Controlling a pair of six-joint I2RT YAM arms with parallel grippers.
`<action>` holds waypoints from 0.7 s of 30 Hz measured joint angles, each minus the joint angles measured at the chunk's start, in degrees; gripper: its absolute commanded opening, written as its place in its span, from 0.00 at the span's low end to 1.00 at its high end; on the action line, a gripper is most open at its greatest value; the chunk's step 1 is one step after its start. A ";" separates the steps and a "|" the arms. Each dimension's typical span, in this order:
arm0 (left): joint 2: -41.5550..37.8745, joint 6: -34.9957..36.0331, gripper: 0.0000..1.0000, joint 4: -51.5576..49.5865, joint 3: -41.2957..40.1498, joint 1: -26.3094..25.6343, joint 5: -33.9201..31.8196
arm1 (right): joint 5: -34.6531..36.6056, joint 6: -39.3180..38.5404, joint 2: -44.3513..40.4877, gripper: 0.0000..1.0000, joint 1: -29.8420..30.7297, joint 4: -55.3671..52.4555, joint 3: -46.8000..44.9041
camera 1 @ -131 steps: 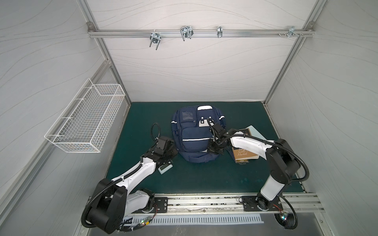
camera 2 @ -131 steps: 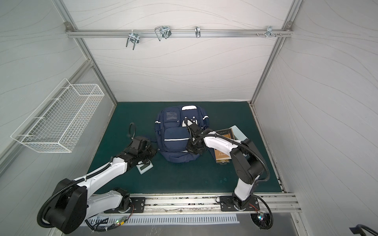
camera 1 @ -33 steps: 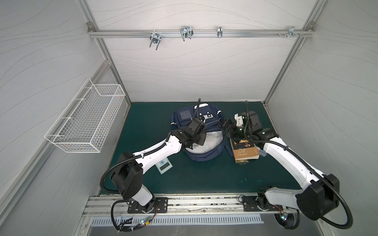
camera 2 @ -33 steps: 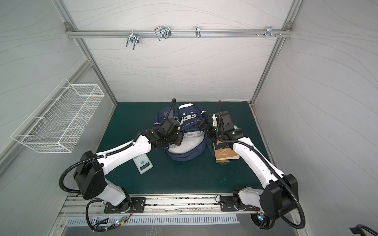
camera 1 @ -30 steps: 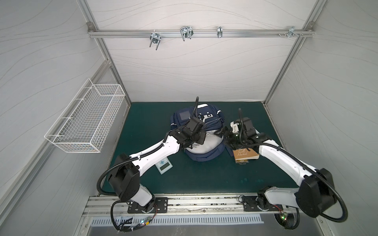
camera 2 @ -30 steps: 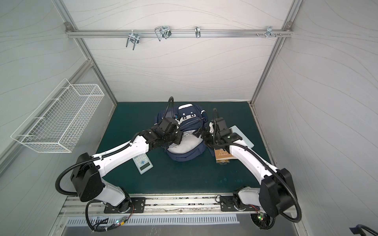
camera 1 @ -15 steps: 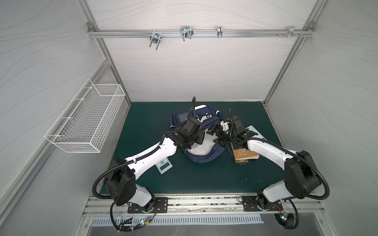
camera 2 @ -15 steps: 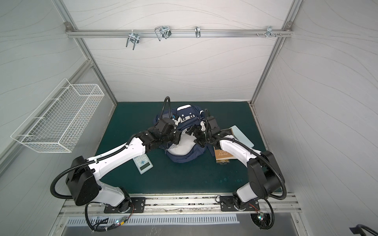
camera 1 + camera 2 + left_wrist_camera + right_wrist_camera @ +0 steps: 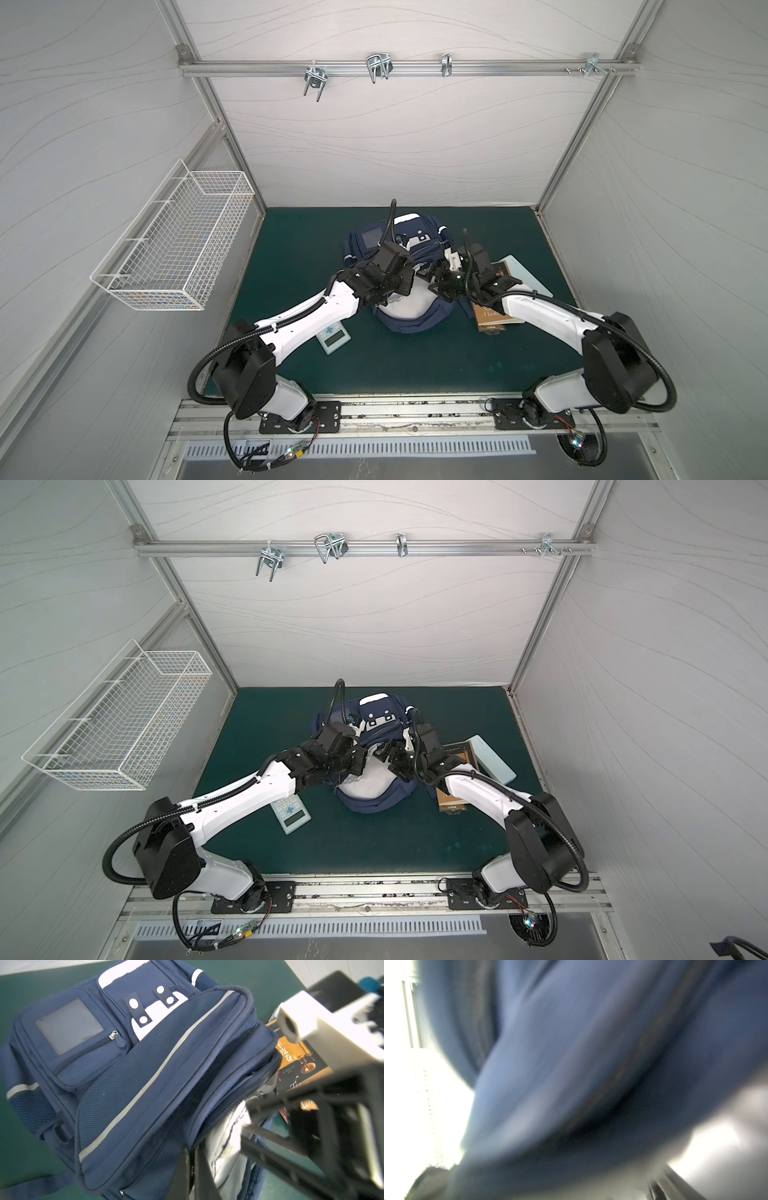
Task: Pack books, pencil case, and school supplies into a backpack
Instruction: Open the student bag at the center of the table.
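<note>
White wire basket (image 9: pixel 174 245) hangs on the wall at 9 o'clock of the green mat (image 9: pixel 415 374). On the mat, the pale calculator (image 9: pixel 333 335) lies face up at 8 o'clock of the backpack (image 9: pixel 415 322), partly under the left arm. The left gripper (image 9: pixel 191 1148) has its jaws pressed together on the rim of the backpack's mouth, where pale grey lining shows. At the rim's 3 o'clock side, the right gripper (image 9: pixel 247 1115) stands with jaws apart; whether fabric lies between them cannot be told. The books (image 9: pixel 490 318), brown-tan cover on top, lie stacked at 3 o'clock of the backpack, with the pencil case (image 9: pixel 530 276) just beyond them at 2 o'clock.
</note>
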 measured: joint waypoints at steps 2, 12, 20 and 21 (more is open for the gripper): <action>0.00 -0.28 0.00 -0.26 -0.13 0.09 0.55 | 2.51 -0.39 -3.43 0.85 1.62 -0.96 -1.31; -0.74 -0.50 0.00 0.70 -1.62 0.46 3.78 | 5.55 1.99 -2.95 0.90 2.36 1.95 -0.74; -0.76 -0.37 0.32 0.61 -1.90 0.55 4.57 | 3.96 3.69 5.44 0.35 0.68 0.63 8.17; -0.76 -0.74 0.46 0.52 -1.88 0.39 4.28 | 3.78 3.52 5.64 0.30 0.57 -0.20 9.22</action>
